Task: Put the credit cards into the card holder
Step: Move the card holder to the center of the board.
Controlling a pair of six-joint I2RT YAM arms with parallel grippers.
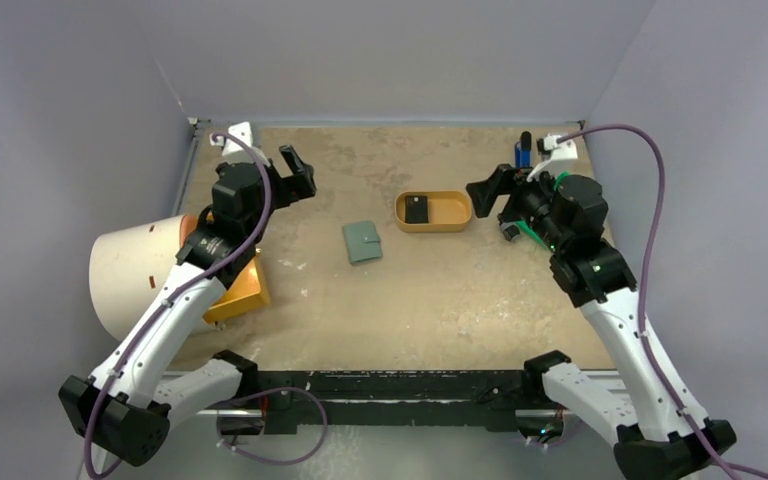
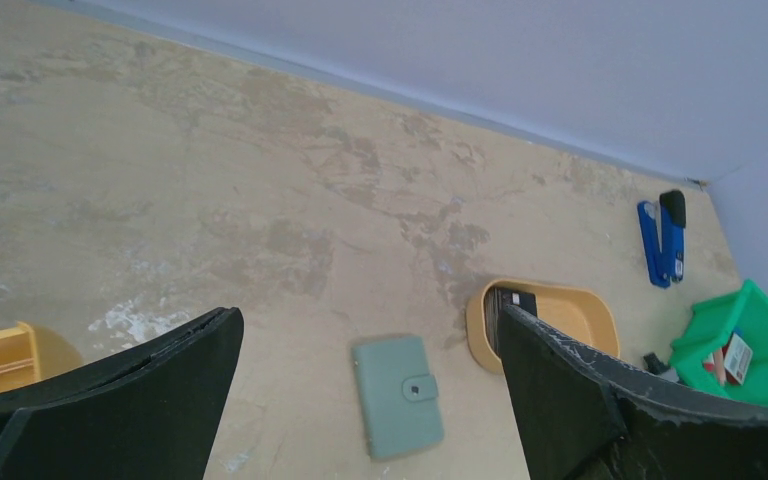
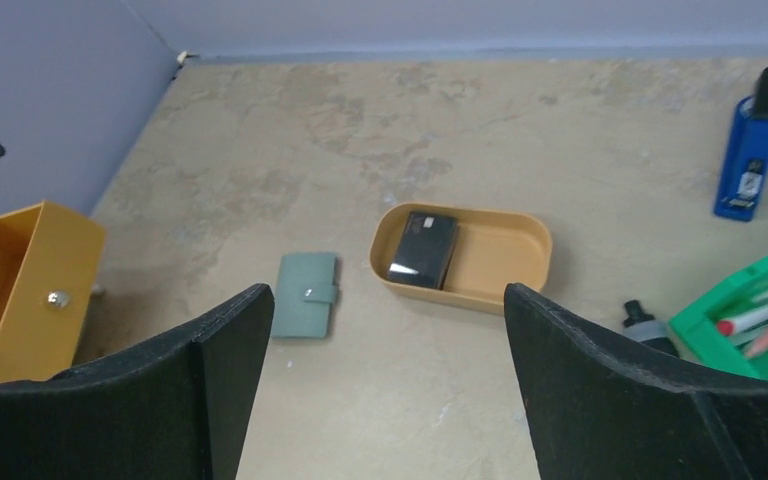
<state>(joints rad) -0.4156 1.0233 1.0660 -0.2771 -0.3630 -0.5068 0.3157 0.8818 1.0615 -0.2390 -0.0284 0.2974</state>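
Observation:
The sage-green card holder [image 1: 362, 241] [image 2: 398, 395] [image 3: 305, 295] lies shut and flat mid-table, its snap tab fastened. To its right a black stack of credit cards [image 1: 418, 210] [image 2: 515, 300] [image 3: 423, 248] rests in the left end of a tan oval tray [image 1: 435, 229] [image 2: 570, 310] [image 3: 500, 255]. My left gripper [image 1: 300, 172] [image 2: 370, 315] hovers open, up and to the left of the card holder, holding nothing. Just right of the tray, my right gripper [image 1: 495, 207] [image 3: 388, 290] also hangs open and holds nothing.
A blue stapler [image 1: 524, 150] [image 2: 663, 240] [image 3: 750, 150] lies at the back right. A green bin [image 2: 750, 345] [image 3: 750, 320] of pens sits under the right arm. A yellow drawer box [image 1: 240, 290] [image 3: 30, 290] and a cream cylinder [image 1: 135, 275] stand at the left.

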